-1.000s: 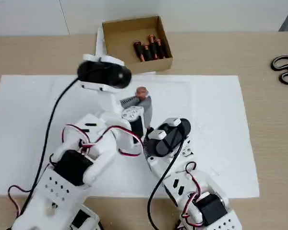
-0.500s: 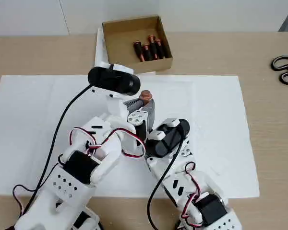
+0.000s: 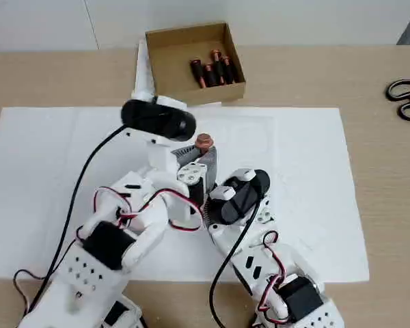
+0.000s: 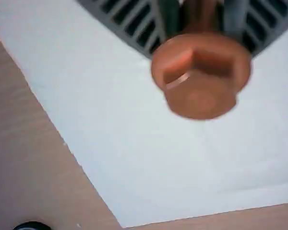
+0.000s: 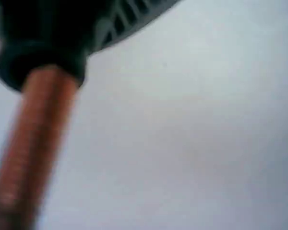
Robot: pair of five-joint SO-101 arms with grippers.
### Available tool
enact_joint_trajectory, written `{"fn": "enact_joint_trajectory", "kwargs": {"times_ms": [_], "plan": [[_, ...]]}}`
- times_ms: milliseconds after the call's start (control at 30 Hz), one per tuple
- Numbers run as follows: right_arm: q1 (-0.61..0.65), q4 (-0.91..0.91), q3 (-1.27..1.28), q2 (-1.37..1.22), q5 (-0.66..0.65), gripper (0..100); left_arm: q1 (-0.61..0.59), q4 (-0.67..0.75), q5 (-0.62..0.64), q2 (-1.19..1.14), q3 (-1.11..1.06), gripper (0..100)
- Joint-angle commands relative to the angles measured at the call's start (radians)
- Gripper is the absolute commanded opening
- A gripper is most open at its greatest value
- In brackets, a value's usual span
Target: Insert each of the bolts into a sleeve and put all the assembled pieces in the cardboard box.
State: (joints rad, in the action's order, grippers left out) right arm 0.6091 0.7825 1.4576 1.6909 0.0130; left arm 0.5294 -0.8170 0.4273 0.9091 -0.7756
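1. Gripping a copper-coloured hex-head metal bolt [image 4: 201, 79]: left gripper [image 4: 201, 12], with its grey ribbed fingers [image 4: 127, 17] clamped on the shank just behind the head.
2. Right gripper [image 5: 79, 26] is closed around a black cylindrical sleeve [image 5: 38, 60]. The bolt's threaded shank sticks out of one end of the sleeve, so the bolt is partly inside.
3. In the high view the two grippers meet over the middle of the white paper sheet [image 3: 307, 157], with the bolt head pointing towards the box. I can't tell whether bolt or sleeve touches the sheet.
4. Open brown cardboard box [image 3: 167, 61] sits at the far edge of the sheet, on the light wooden table [image 3: 369, 68], well apart from the grippers.
5. Four assembled bolt-and-sleeve pieces [image 3: 215, 68] lie side by side inside the box, near its right wall.
6. Black-handled scissors [image 3: 406, 98] lie at the table's right edge, off the sheet.
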Motion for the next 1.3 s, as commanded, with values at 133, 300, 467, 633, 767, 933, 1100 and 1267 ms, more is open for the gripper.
{"fn": "enact_joint_trajectory", "kwargs": {"times_ms": [133, 300, 467, 633, 767, 933, 1100, 1267], "plan": [[-0.002, -0.030, -0.014, 0.016, 0.011, 0.4, 0.003, -0.014, -0.003, 0.032, -0.047, 1], [-0.002, -0.030, -0.014, 0.016, 0.011, 0.4, 0.002, 0.078, -0.003, 0.034, -0.074, 1], [-0.001, -0.028, -0.014, 0.016, 0.011, 0.4, -0.003, 0.130, -0.003, 0.032, -0.071, 1], [0.001, -0.028, -0.014, 0.016, 0.011, 0.4, -0.003, 0.153, -0.003, 0.032, -0.077, 1], [0.002, -0.028, -0.014, 0.016, 0.011, 0.4, -0.003, 0.155, -0.003, 0.031, -0.099, 1], [0.002, -0.028, -0.015, 0.016, 0.011, 0.4, -0.003, 0.176, -0.003, 0.031, -0.134, 1], [0.002, -0.028, -0.015, 0.016, 0.011, 0.4, 0.002, 0.175, 0.003, 0.031, -0.139, 1], [0.002, -0.028, -0.015, 0.016, 0.011, 0.4, 0.002, 0.170, 0.049, 0.031, -0.140, 1]]}}
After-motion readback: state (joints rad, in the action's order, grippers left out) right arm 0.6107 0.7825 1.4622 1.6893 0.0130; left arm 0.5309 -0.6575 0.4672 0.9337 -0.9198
